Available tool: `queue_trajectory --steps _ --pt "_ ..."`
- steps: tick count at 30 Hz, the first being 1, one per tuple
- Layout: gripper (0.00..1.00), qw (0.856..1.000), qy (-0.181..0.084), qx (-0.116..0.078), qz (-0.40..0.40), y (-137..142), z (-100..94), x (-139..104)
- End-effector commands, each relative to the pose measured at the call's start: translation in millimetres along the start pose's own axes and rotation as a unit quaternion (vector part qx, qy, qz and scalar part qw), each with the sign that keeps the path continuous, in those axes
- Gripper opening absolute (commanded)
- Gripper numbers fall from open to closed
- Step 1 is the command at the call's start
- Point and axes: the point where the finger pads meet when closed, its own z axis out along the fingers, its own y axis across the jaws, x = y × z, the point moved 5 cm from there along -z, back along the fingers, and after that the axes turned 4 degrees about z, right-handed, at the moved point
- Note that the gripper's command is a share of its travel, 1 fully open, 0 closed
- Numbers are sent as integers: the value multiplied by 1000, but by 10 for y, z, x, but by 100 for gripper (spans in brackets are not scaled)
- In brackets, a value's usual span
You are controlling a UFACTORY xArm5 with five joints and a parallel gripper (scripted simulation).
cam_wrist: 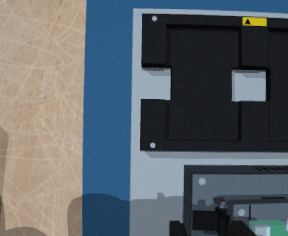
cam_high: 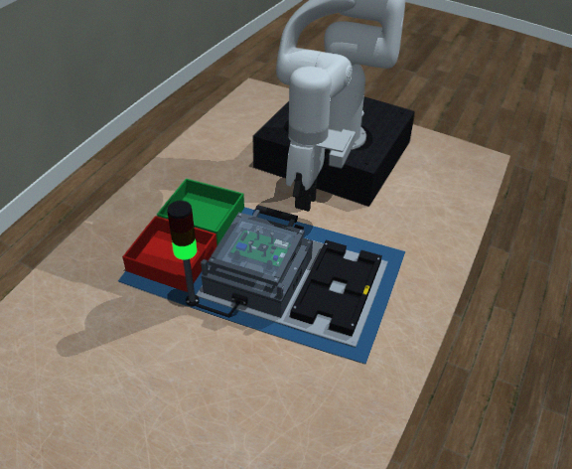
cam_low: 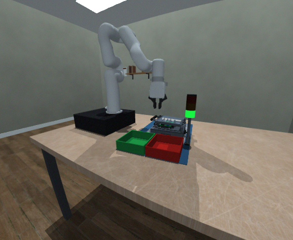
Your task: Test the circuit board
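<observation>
The fingers (cam_high: 304,198) (cam_low: 157,103) stand partly apart, with nothing between them, pointing down above the handle side of the tester (cam_high: 246,292) (cam_low: 167,130) (cam_wrist: 188,200). Under the tester's see-through lid (cam_high: 266,236) (cam_low: 170,120), which is down, lies the green circuit board (cam_high: 261,247) (cam_low: 166,125) (cam_wrist: 274,228), its component side up. The black handle (cam_high: 276,214) (cam_low: 155,117) sticks out on the side nearest the arm's black base (cam_high: 387,174) (cam_low: 90,126). Next to the tester, the black tray (cam_high: 322,282) (cam_wrist: 202,85) holds no board. On the tester's other side sit the green bin (cam_high: 229,216) (cam_low: 129,146) and the red bin (cam_high: 163,277) (cam_low: 163,153), side by side, both without a board. By the red bin stands the signal light (cam_high: 184,250) (cam_low: 190,113), its green section lit. A blue mat (cam_high: 382,302) (cam_low: 184,158) (cam_wrist: 107,100) lies beneath these on the desk (cam_high: 225,392) (cam_low: 218,196) (cam_wrist: 34,75).
</observation>
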Motion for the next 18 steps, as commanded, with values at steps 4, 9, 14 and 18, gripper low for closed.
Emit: queue_trajectory --steps 4,9,14,18 --pt "28 1000 0 -2 0 11 -10 2" --pt "28 1000 0 -2 0 11 -10 2" --pt "28 1000 0 -2 0 11 -10 1" --pt "28 1000 0 -2 0 12 -10 -29"
